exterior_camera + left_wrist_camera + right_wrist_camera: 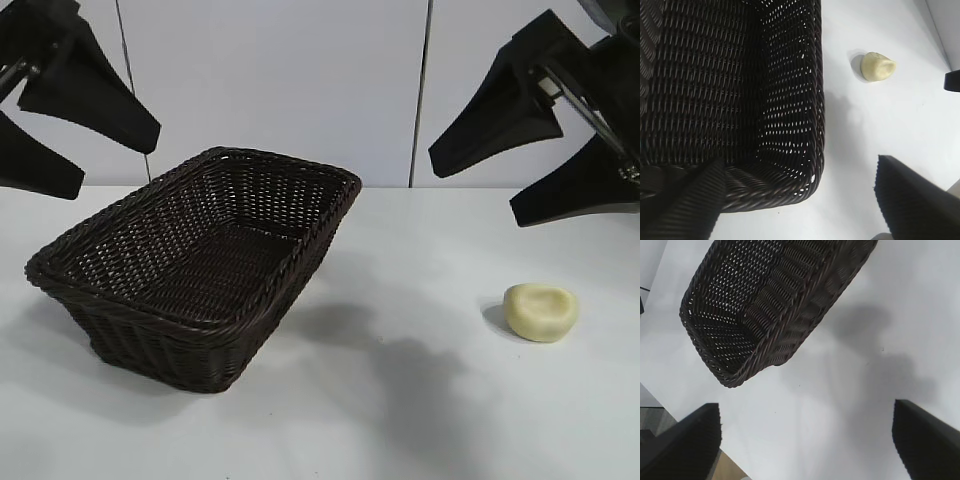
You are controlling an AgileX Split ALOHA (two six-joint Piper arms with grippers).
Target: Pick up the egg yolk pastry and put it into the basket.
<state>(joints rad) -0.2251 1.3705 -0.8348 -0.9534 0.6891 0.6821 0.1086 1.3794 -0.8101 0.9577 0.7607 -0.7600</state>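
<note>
The egg yolk pastry [541, 312], a small pale yellow dome with a dent on top, lies on the white table at the right. It also shows in the left wrist view [878, 66]; it is out of the right wrist view. The dark brown wicker basket [120, 250] stands at the left, empty, and shows in both wrist views [817, 100] [790, 325]. My right gripper [500, 185] hangs open high above and behind the pastry. My left gripper [115, 160] hangs open high at the upper left, above the basket's near end.
The white table [400, 400] runs across the whole front. A white panelled wall [300, 80] stands behind it. The table's edge and a tan floor patch [730, 467] show in the right wrist view.
</note>
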